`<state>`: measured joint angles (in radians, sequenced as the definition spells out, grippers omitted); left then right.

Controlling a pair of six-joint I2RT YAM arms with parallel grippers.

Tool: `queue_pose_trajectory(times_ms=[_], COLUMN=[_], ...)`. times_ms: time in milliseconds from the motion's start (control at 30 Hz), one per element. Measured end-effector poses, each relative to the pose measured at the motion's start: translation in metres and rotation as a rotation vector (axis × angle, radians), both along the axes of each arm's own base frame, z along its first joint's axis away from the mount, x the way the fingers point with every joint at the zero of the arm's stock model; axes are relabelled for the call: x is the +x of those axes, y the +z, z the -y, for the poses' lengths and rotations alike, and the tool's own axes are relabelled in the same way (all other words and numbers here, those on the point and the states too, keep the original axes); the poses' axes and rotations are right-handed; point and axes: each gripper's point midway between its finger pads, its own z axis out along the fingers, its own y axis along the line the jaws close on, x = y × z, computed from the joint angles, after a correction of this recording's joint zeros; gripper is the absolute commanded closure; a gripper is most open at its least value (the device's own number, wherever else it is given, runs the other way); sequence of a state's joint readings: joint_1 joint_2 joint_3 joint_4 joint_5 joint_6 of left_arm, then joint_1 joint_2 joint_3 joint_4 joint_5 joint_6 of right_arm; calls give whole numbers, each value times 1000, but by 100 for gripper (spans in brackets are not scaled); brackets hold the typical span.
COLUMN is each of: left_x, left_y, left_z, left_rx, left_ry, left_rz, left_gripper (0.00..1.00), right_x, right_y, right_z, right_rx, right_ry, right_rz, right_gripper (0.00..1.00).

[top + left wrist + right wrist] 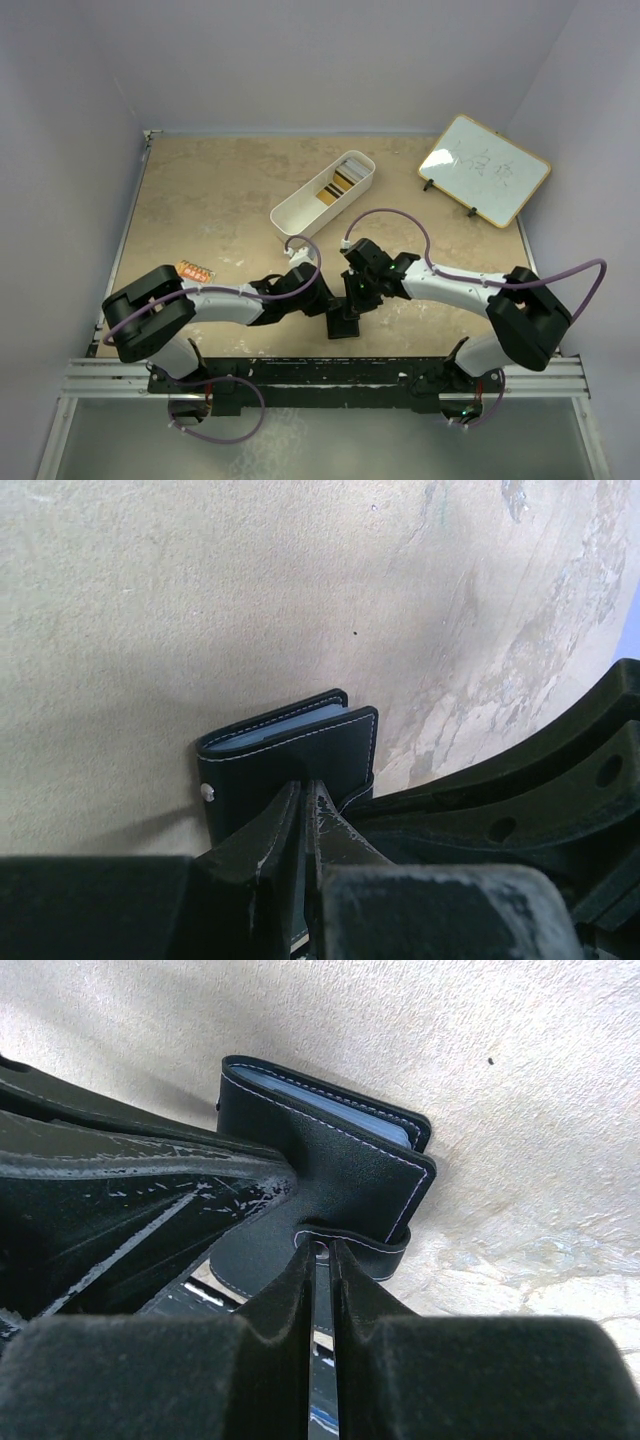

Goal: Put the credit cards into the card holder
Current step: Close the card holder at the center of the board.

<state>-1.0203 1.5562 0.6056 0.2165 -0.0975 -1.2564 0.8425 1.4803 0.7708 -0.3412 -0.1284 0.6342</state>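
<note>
The black card holder (345, 322) lies near the table's front edge between both grippers. In the left wrist view it (290, 742) is folded nearly shut, with a blue-grey inside edge and a white snap stud. My left gripper (305, 792) is shut on its cover, seen from above (328, 300). My right gripper (322, 1252) is shut on the holder's snap tab (350, 1245), seen from above (356, 298). The holder also fills the right wrist view (345, 1165). The credit cards (341, 180) are stacked in the far end of the white tray, grey with yellow and dark faces.
The long white tray (300, 212) lies diagonally at the table's middle back. A small whiteboard (485, 168) stands at the back right. An orange packet (196, 271) lies at the left, by the left arm. Walls close the table on three sides.
</note>
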Motion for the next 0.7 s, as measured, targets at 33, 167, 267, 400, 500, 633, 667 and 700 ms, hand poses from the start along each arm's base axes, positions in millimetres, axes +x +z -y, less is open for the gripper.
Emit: queue_pose_trajectory(times_ms=[33, 167, 267, 400, 500, 633, 667, 700], left_x=[0, 1, 9, 19, 26, 35, 38, 39], left_y=[0, 6, 24, 57, 84, 130, 143, 155], left_z=[-1, -16, -33, -56, -72, -88, -92, -95], left_rx=[1, 34, 56, 74, 105, 137, 140, 139], left_ry=[3, 36, 88, 162, 204, 248, 258, 266], left_rz=[2, 18, 65, 151, 211, 294, 320, 340], left_gripper=[94, 81, 67, 52, 47, 42, 40, 39], right_x=[0, 1, 1, 4, 6, 15, 18, 22], right_y=[0, 4, 6, 8, 10, 26, 33, 44], right_z=[0, -2, -2, -2, 1, 6, 6, 5], right_rx=[1, 12, 13, -2, -25, -46, -39, -30], right_ry=[-1, 1, 3, 0, -2, -23, -26, -34], right_rz=[2, 15, 23, 36, 53, 103, 118, 143], right_gripper=[90, 89, 89, 85, 76, 61, 56, 46])
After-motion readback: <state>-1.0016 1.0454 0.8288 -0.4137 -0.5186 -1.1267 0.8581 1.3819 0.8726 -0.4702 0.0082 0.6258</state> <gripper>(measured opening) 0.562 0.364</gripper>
